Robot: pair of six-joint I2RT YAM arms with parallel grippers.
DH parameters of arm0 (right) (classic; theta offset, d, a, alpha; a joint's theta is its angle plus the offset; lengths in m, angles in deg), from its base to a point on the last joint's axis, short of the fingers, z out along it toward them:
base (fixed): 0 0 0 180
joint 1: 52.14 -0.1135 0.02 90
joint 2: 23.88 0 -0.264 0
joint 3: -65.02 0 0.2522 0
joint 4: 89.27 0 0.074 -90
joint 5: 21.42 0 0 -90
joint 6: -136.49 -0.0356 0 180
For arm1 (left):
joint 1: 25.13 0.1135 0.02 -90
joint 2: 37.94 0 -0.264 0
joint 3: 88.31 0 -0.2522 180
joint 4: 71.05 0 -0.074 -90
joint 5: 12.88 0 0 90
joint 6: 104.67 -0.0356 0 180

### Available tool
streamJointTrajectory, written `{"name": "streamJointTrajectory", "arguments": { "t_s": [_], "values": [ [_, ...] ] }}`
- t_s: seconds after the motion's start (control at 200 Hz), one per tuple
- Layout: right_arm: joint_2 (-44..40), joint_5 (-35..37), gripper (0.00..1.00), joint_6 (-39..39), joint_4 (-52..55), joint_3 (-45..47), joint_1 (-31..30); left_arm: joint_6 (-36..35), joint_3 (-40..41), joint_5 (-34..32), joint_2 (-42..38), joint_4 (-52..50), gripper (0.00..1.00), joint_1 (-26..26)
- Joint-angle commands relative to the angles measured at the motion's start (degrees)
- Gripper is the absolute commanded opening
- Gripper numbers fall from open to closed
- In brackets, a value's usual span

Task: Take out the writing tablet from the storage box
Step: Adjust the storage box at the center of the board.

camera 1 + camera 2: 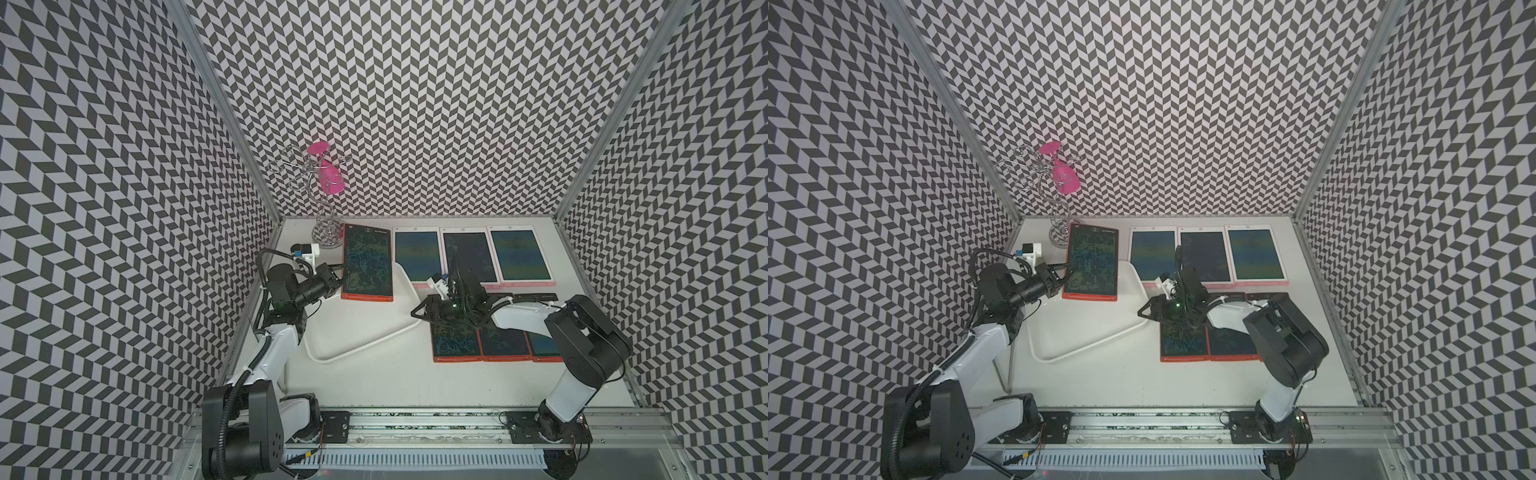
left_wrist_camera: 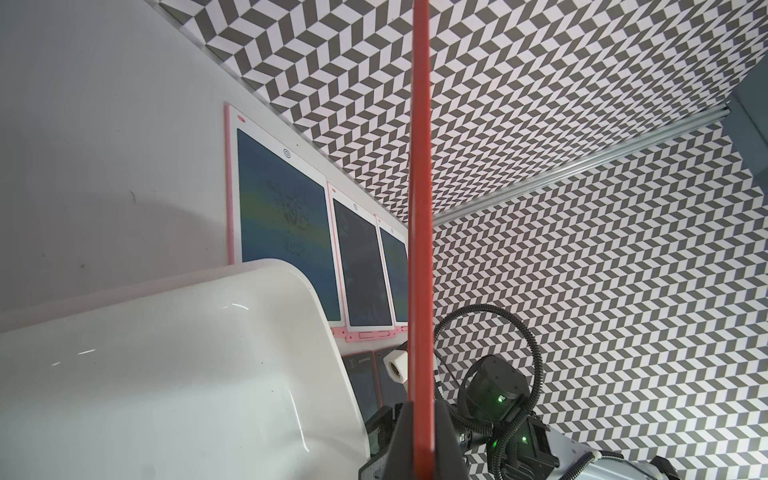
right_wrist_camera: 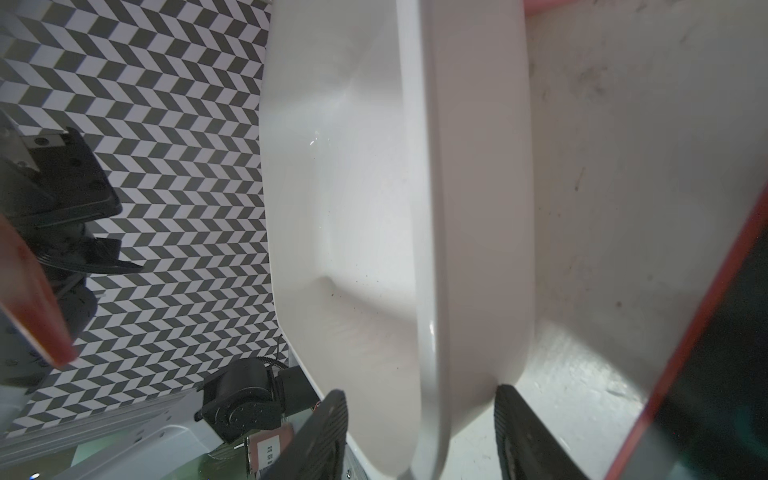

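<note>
My left gripper [image 1: 337,276] [image 1: 1061,276] [image 2: 420,405] is shut on the left edge of a red-framed writing tablet [image 1: 368,262] [image 1: 1093,262]. It holds the tablet in the air over the far end of the white storage box [image 1: 365,344] [image 1: 1092,347]. The left wrist view shows the tablet edge-on as a red strip [image 2: 420,208]. My right gripper [image 1: 417,312] [image 1: 1144,311] [image 3: 419,392] is open at the box's right corner. One finger is inside the box's rim [image 3: 428,249] and one is outside. The inside of the box shows only bare white.
Three pink-framed tablets [image 1: 469,257] lie in a row at the back. Red-framed tablets [image 1: 455,343] lie in a front row, partly under my right arm. A wire stand [image 1: 328,237] holding a pink item [image 1: 330,183] is in the back left corner.
</note>
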State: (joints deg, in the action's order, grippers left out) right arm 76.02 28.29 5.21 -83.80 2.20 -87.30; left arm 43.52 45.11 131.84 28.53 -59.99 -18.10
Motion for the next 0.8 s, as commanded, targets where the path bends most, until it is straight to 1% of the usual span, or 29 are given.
{"name": "streamJointTrajectory", "arguments": {
  "t_s": [0.0, 0.145, 0.28, 0.516, 0.671, 0.791],
  "values": [
    [2.1, -0.2, 0.56, -1.3, -3.6, -2.4, -1.4, 1.4, 1.2, 0.3, -2.7, 2.5, 0.0, 2.3],
    [4.6, -0.6, 0.56, -2.1, -4.5, -5.0, -2.8, 1.5, 1.6, 0.8, -4.9, 1.2, 0.0, 5.3],
    [6.7, -0.5, 0.55, -2.0, -3.8, -8.1, -3.5, 1.5, 1.7, 1.2, -6.0, 0.3, 0.0, 6.7],
    [10.0, 0.2, 0.54, 0.4, -0.7, -14.4, -3.5, 1.7, 3.0, 2.0, -6.4, 0.8, 0.0, 7.5],
    [12.8, -1.1, 0.53, 0.0, -0.4, -18.3, -3.5, 1.9, 3.5, 2.2, -6.6, 1.1, 0.0, 7.8],
    [14.5, -0.7, 0.53, 0.5, 0.5, -20.9, -3.4, 1.9, 3.8, 2.2, -6.9, 1.0, 0.0, 7.9]
  ]
}}
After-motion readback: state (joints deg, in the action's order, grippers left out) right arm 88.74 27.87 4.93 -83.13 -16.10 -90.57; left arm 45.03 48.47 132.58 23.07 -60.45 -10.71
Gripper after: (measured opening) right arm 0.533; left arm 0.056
